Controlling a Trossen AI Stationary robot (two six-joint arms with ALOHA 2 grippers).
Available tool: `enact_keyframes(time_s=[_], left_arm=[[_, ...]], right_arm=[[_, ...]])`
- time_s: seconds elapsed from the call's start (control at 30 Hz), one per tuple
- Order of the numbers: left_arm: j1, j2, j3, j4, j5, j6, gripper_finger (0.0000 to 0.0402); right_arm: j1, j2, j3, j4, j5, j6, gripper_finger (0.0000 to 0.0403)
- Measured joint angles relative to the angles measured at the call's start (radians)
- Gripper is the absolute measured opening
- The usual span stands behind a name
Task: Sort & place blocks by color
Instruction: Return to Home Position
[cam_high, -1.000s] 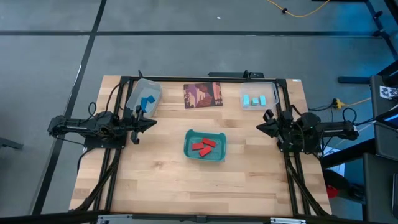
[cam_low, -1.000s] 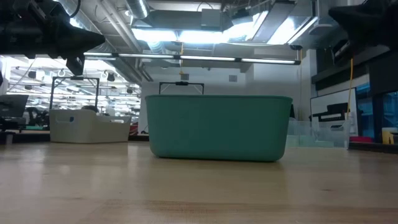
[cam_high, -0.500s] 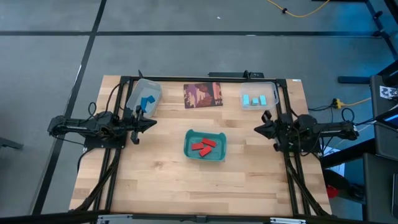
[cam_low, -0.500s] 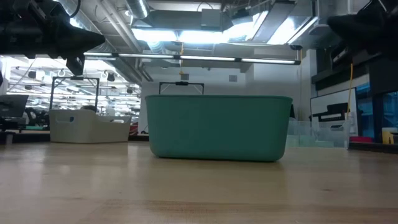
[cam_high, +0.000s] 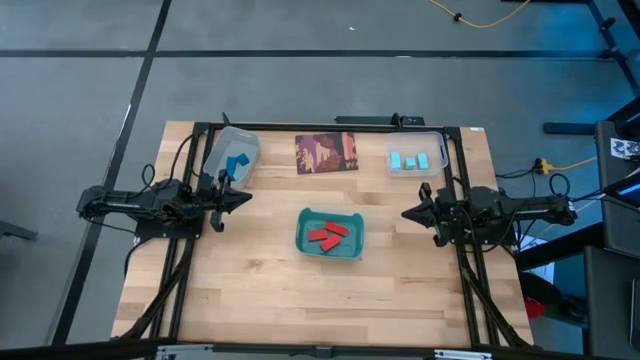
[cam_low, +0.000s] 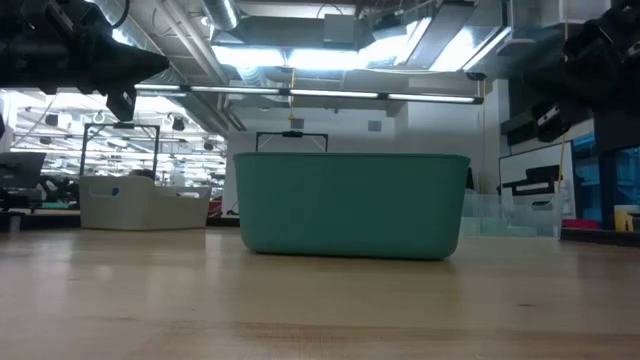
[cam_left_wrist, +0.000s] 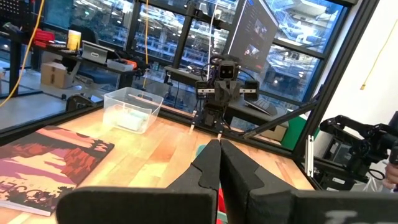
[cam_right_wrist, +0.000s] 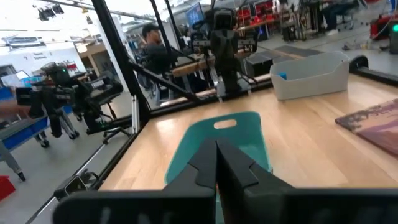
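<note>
Red blocks (cam_high: 326, 235) lie in the teal tray (cam_high: 301, 236) at the table's middle. Dark blue blocks (cam_high: 236, 163) sit in a light grey bin (cam_high: 222, 148) at the far left. Light cyan blocks (cam_high: 416, 160) sit in a clear bin (cam_high: 432, 150) at the far right. My left gripper (cam_high: 246, 198) hangs shut to the left of the tray, pointing toward it, with nothing between its fingers (cam_left_wrist: 208, 168). My right gripper (cam_high: 405, 213) hangs shut to the right of the tray, level, also with nothing in it. In its wrist view the shut fingers (cam_right_wrist: 205, 163) point at the tray (cam_right_wrist: 244, 134).
A brownish-red printed card (cam_high: 326, 152) lies flat at the far middle, between the two bins. Black frame rails (cam_high: 463, 170) run along the table's left, right and far sides. Bare wood spreads in front of the tray (cam_low: 350, 205). A person (cam_right_wrist: 155, 50) sits beyond the table.
My right gripper has sunk a little and tipped down to level, so its tips have come slightly closer to the tray. It has stayed shut. The blocks, bins and tray lie as before.
</note>
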Motion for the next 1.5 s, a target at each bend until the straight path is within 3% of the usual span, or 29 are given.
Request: enact_keyframes(time_s=[0.3, 0.77, 0.9, 1.13, 1.5], left_arm=[[0.0, 0.0, 0.0, 0.0, 0.0, 0.0, 0.0], [-0.004, -0.003, 0.0, -0.028, -0.003, 0.0, 0.0], [-0.024, -0.003, 0.0, -0.128, -0.003, 0.0, 0.0], [-0.05, -0.004, 0.0, -0.139, 0.058, 0.004, 0.0], [-0.05, -0.003, 0.0, -0.137, 0.057, 0.005, 0.0]], right_arm=[[0.0, 0.004, 0.0, 0.006, 0.0, 0.002, 0.0027], [0.008, -0.002, 0.001, 0.015, 0.001, 0.002, 0.0029], [0.024, -0.002, 0.001, 0.014, 0.002, 0.002, 0.003], [0.044, -0.002, 0.001, 0.014, 0.002, 0.002, 0.003], [0.051, -0.002, 0.001, 0.011, 0.001, 0.002, 0.003]])
